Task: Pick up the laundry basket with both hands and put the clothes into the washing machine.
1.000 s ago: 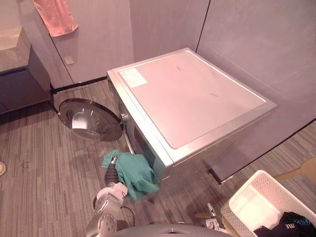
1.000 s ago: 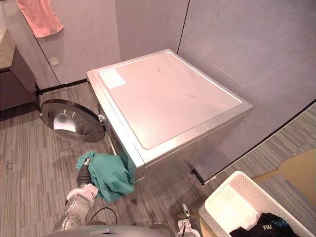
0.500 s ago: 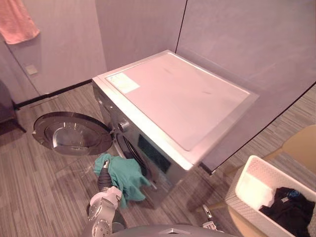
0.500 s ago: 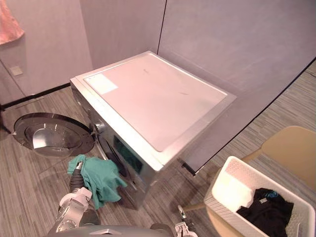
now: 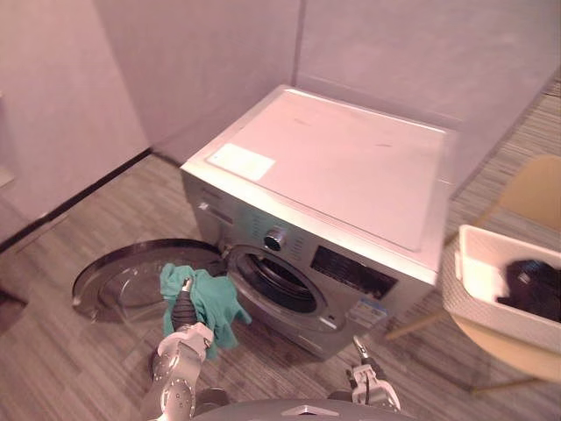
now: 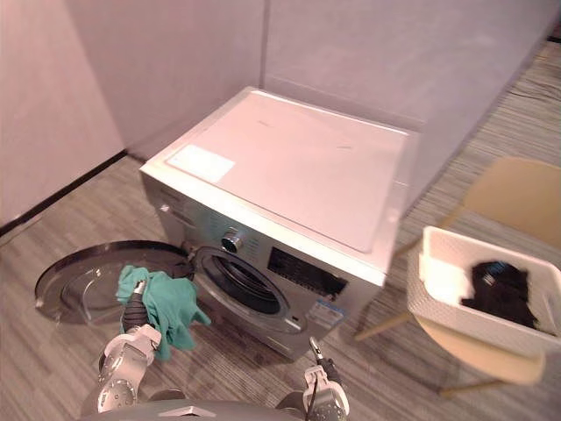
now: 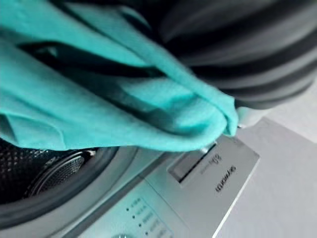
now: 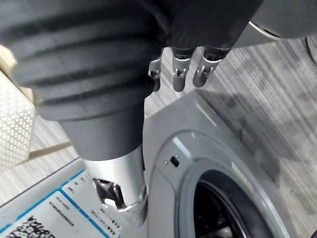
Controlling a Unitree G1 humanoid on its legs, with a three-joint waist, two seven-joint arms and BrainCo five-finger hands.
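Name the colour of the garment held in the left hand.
Teal garment; left wrist view shows it best.

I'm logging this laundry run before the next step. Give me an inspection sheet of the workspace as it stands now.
Surface: grey striped floor.
Job's things: washing machine, door swung open; green cloth just outside the drum opening; white laundry basket on tan chair, dark clothes inside.
Clutter: nothing seen.
Hands: left hand gripping the green cloth; right hand low, open, holding nothing.
Cables: dark cable on the floor at the far upper right.
Surroundings: plain walls behind the machine.
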